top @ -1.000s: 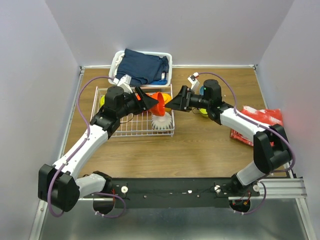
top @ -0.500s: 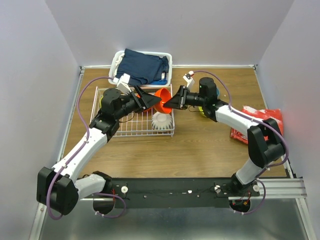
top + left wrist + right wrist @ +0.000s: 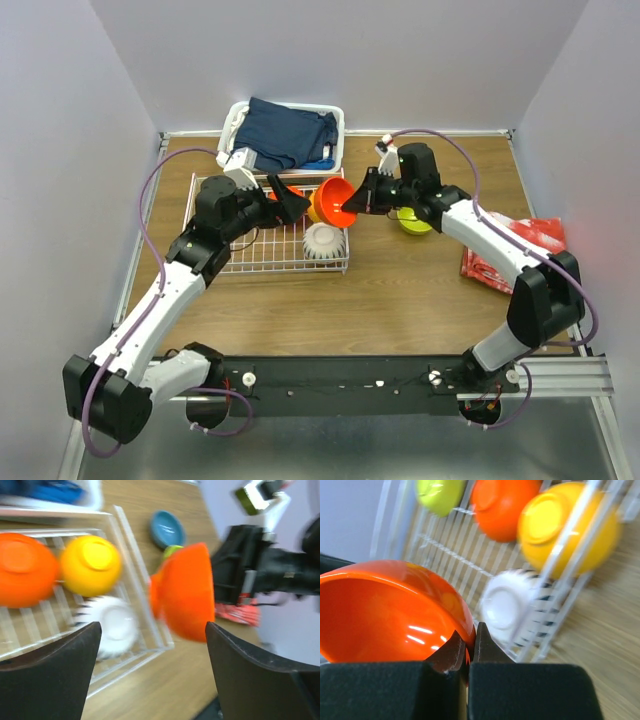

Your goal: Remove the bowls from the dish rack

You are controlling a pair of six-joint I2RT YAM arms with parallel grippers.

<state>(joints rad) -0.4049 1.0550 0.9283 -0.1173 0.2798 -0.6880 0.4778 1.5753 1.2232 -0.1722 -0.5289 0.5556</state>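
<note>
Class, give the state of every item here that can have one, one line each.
held red-orange bowl, lifted, tipped on its side
right pincer, shut on the held red-orange bowl's rim
left pincer, open, holding nothing
racked red-orange bowl, upside down
orange-yellow bowl, upside down in rack
white ribbed bowl, upside down in rack
racked lime-green bowl, in rack
blue bowl, upright on table
table lime-green bowl, partly hidden
dish rack, holding four bowls

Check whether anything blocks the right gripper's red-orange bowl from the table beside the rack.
Nothing visible does. The glossy red-orange bowl hangs over the white wire dish rack's right edge; bare wooden table lies alongside, a lime-green bowl farther right.
</note>
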